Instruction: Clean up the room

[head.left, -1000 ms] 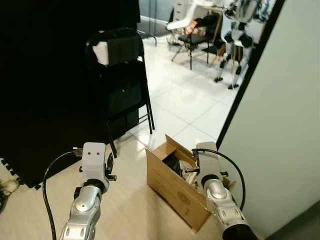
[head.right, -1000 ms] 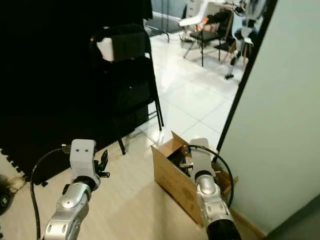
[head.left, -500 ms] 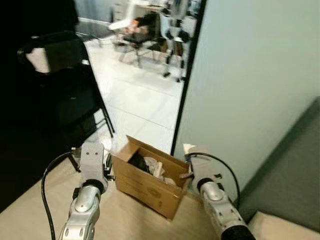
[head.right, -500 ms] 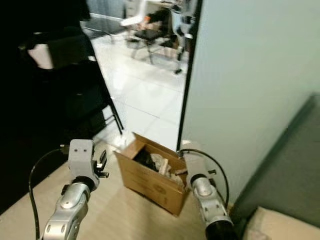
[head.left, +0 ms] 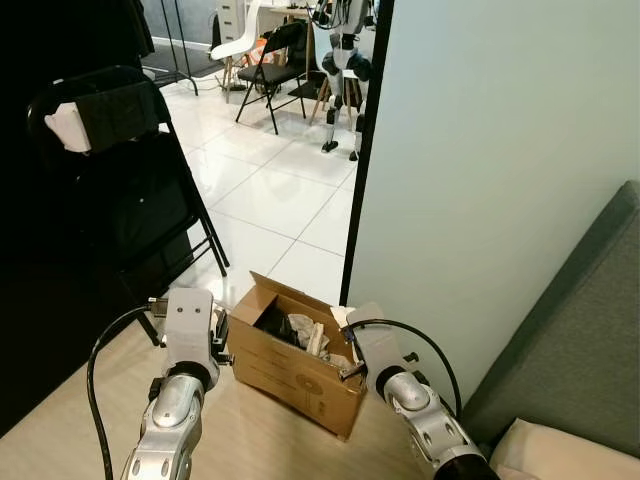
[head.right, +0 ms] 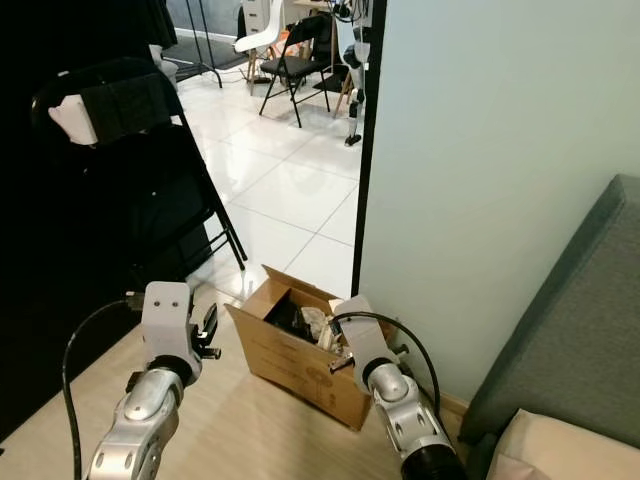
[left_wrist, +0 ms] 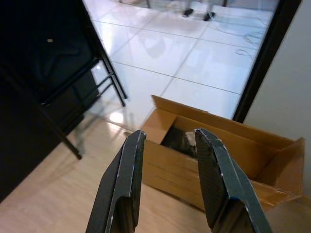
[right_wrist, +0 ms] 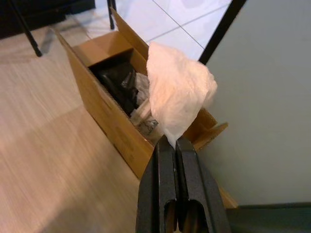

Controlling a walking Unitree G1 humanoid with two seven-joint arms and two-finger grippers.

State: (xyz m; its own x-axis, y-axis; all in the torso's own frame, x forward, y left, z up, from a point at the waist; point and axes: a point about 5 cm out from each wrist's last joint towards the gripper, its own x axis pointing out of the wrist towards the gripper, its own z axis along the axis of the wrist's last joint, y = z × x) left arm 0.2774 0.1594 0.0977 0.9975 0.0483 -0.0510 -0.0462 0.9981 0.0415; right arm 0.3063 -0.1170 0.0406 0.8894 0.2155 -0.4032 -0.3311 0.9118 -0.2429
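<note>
— What sort of place was it?

— A robotics lab with a mock living room. Another humanoid robot [head.left: 343,70] stood on the white tiled floor [head.left: 275,195] at upper centre, beside folding chairs [head.left: 270,60].

— And nearer?

— Wood-look flooring [head.left: 80,430] at lower left, a grey sofa [head.left: 585,330] at right, a black folding chair [head.left: 130,190] at left.

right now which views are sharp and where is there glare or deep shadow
Both eye views are sharp; the black folding chair area is nearly featureless dark, and the white tiled floor is bright. Left wrist view: a glare spot on the floor beside the cardboard box, the open left tool soft-focused. Right wrist view: the crumpled tissue is crisp, the near floor streaked.
</note>
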